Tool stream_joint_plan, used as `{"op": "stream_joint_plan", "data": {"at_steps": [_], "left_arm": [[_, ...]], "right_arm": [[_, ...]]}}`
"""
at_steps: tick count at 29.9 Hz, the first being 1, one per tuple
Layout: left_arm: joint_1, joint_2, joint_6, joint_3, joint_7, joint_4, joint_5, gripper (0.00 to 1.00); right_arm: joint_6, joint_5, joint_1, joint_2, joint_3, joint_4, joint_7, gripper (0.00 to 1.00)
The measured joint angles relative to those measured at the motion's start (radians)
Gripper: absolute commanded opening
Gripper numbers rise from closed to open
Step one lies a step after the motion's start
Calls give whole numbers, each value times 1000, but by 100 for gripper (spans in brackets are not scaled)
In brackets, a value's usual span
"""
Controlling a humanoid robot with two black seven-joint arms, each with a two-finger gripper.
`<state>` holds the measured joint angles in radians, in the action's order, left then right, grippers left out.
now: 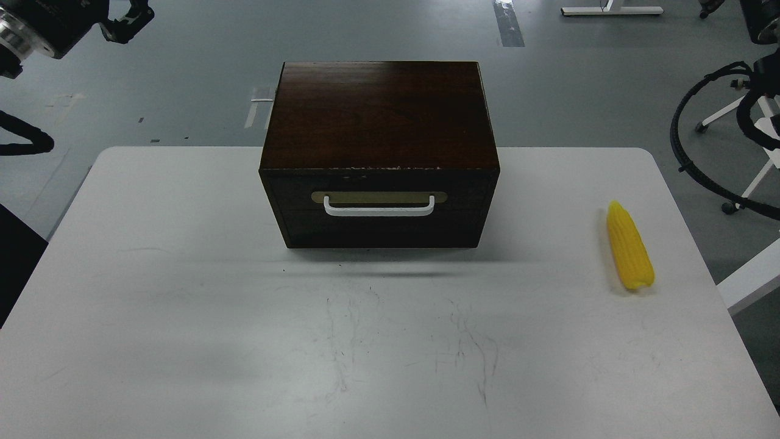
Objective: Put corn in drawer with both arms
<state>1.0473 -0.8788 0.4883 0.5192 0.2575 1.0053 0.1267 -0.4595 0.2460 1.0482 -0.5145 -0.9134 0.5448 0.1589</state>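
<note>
The corn (630,254) is a bright yellow cob lying on the right side of the white table (183,292), pointed end away from me. The dark wood box (378,110) stands at the table's back middle. Its drawer (378,228) is pushed in flush, with the white bar handle (379,211) on a beige plate facing me. My left gripper (129,21) is raised at the top left, far from the box, dark and small. My right arm (760,24) is at the top right edge. Only a small dark tip of its gripper (709,8) shows. Neither gripper holds anything that I can see.
Black cable loops (688,158) and a white chair base (740,152) are off the table's right side. A white table edge (752,274) is at the right. The grey floor behind has tape marks (509,24).
</note>
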Motion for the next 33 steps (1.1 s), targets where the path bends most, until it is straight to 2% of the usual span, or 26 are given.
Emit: {"op": "stream_joint_plan", "data": {"at_steps": [3, 5, 7, 10, 15, 20, 23, 28, 33], "left_arm": [[-9, -110, -28, 0, 4, 209, 176, 83], [-10, -153, -69, 0, 9, 319, 308, 83], [-7, -174, -130, 2, 18, 433, 513, 83], [8, -170, -173, 4, 23, 525, 809, 83], [33, -77, -182, 2, 33, 559, 1251, 83], [50, -7, -182, -33, 69, 574, 1469, 83], [95, 48, -179, -101, 86, 581, 1545, 83], [206, 162, -178, -293, 96, 579, 1641, 83], [260, 278, -178, -388, 111, 531, 1783, 83]], "right_arm": [[-1, 0, -3, -10, 0, 0, 1, 100], [-1, 0, -4, -12, 1, 0, 2, 100], [-2, 0, -6, -14, 1, -1, 11, 100], [-2, 0, -6, -14, 2, -2, 20, 100], [-10, 1, -16, -17, 2, -2, 22, 100], [-28, 3, -58, -45, -1, -2, 19, 100], [-29, 11, -85, -48, -5, -15, 11, 100], [-29, 32, -147, -51, -6, -41, 5, 100], [-29, 38, -183, -50, -6, -42, 12, 100]]}}
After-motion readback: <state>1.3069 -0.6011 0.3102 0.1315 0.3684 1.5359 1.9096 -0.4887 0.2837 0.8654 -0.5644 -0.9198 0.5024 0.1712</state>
